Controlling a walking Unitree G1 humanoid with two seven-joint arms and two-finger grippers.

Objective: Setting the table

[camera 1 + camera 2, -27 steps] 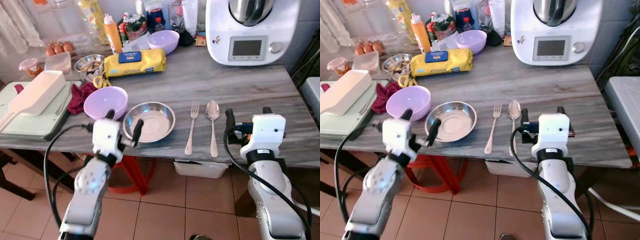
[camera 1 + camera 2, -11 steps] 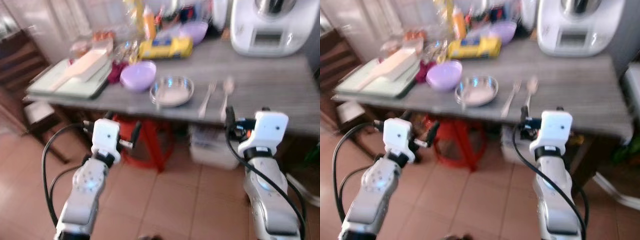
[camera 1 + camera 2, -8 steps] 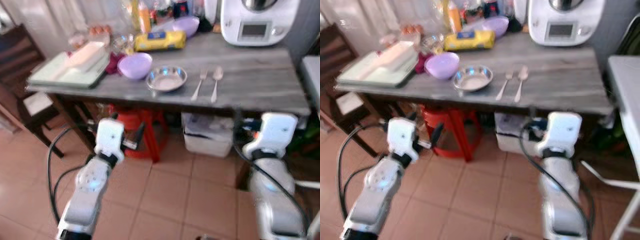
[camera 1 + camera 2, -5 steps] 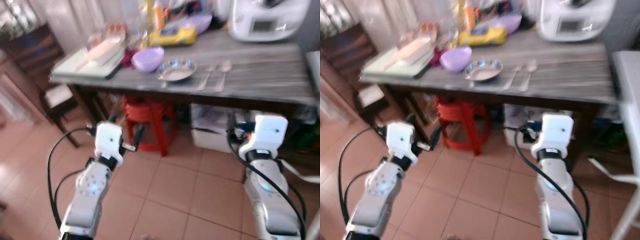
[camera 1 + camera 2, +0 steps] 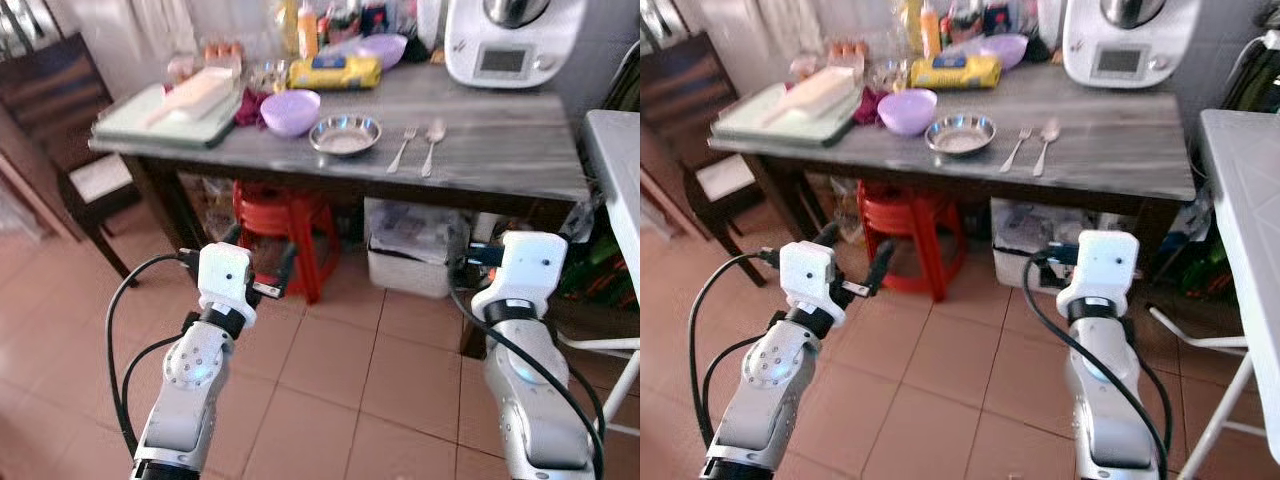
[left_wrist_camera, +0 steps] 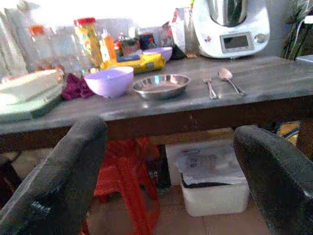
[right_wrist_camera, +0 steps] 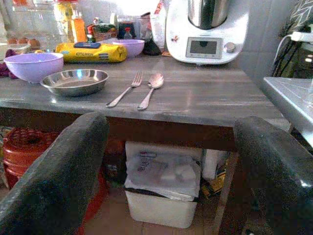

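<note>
A steel bowl sits near the front edge of the grey wooden table. A fork and a spoon lie side by side to its right. A purple bowl stands just left of the steel bowl. I stand well back from the table, over the tiled floor. My left gripper is held out in front of me, open and empty. Its black fingers are spread wide in the left wrist view. My right gripper is open too, with nothing between its fingers, and points at the table's front.
A red stool and a white bin stand under the table. At the back are a white kitchen machine, a yellow package and bottles. A tray with a white box lies left. A dark chair stands far left, a white table right.
The whole picture has shifted: the camera has backed away from the table, which now lies farther off. Both grippers stay open and empty, and the tableware has not moved.
</note>
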